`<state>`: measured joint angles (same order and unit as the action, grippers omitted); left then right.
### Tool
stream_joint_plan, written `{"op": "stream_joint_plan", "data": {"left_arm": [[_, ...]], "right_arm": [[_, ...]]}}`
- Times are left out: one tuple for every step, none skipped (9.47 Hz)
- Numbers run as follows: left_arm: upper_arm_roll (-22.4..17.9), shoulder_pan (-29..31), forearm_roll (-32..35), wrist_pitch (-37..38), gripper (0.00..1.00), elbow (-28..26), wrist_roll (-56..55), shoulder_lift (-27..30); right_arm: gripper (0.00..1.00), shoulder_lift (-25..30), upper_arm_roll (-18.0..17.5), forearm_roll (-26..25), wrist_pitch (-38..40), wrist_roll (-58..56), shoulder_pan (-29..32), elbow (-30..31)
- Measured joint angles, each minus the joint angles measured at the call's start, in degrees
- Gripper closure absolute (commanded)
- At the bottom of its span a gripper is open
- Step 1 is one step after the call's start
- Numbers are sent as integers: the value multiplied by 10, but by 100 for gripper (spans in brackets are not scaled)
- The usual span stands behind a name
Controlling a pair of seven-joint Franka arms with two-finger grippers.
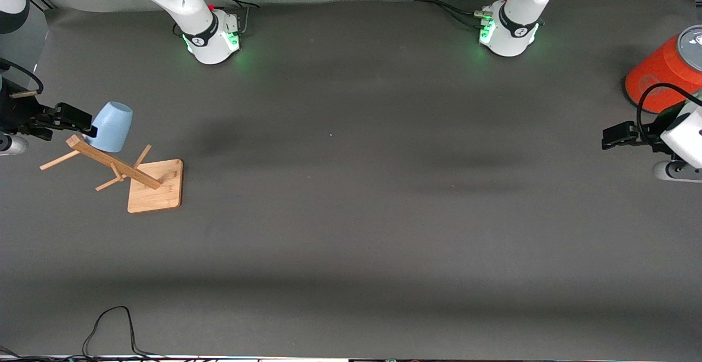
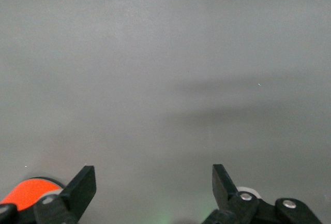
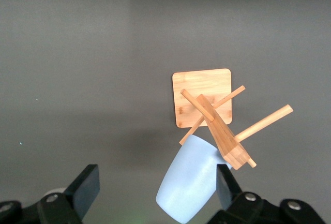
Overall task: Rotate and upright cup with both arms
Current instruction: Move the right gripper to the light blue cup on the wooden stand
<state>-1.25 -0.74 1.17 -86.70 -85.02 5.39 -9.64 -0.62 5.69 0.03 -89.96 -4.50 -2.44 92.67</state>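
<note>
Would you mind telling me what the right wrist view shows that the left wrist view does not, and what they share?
Only the right wrist view shows the pale-blue cup hanging on a peg of the wooden rack, with the open right gripper close by it. Only the left wrist view shows the open left gripper and an edge of the orange cylinder. Both share the dark grey table.
</note>
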Motion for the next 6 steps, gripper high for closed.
{"op": "stream_joint_plan", "data": {"left_arm": [[0, 0, 0, 0, 0, 0, 0, 0], [0, 0, 0, 0, 0, 2, 1, 0], [0, 1, 0, 1, 0, 3, 1, -2], [0, 3, 0, 2, 0, 5, 1, -3], [0, 6, 0, 3, 0, 8, 1, -5], [0, 7, 0, 4, 0, 9, 2, -6]], "right_arm": [[0, 0, 0, 0, 0, 0, 0, 0], [0, 0, 0, 0, 0, 0, 0, 1], [0, 0, 0, 0, 0, 0, 0, 2], [0, 0, 0, 0, 0, 0, 0, 3], [0, -1, 0, 0, 0, 0, 0, 3], [0, -2, 0, 0, 0, 0, 0, 3]]}}
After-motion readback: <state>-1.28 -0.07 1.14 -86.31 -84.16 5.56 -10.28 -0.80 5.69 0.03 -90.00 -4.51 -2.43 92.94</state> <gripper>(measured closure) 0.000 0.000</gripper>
